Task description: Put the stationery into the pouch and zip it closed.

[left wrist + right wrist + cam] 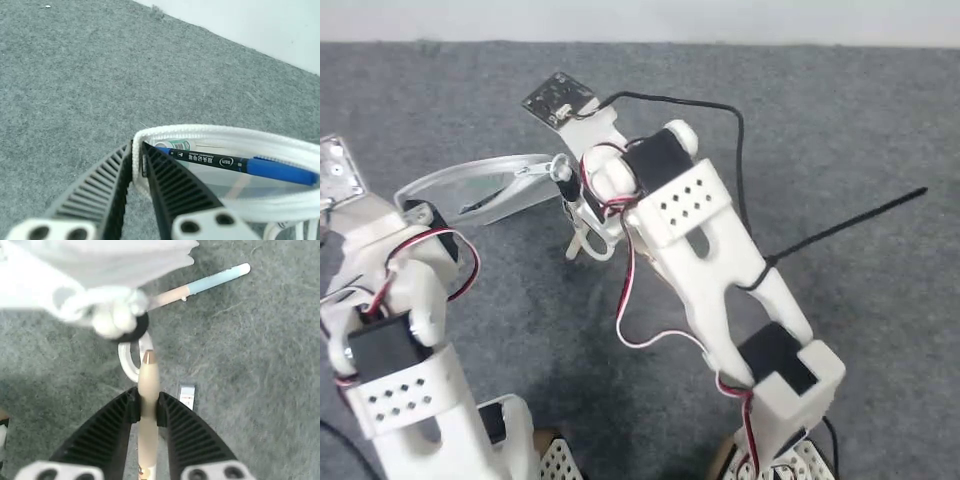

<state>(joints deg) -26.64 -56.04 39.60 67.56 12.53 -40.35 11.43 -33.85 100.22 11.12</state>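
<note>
A clear pouch (470,192) with a white zipper rim (210,134) is held up above the grey mat. A blue and black pen (235,163) and a green-and-white item (177,145) lie inside it. My left gripper (138,161) is shut on the rim at the pouch's left end (418,212). Just right of the pouch's other end, my right gripper (147,402) is shut on a beige pen (148,385); its tip points at the white ring pull (129,360) and pouch corner (100,270). In the high view this gripper (586,238) sits under the right arm's wrist.
A second pen (200,286) with a light blue end lies on the mat beyond the pouch corner. A small white piece (186,395) lies beside the right fingers. A thin black tie (860,222) sticks out from the right arm. Open grey mat (840,110) spreads to the right.
</note>
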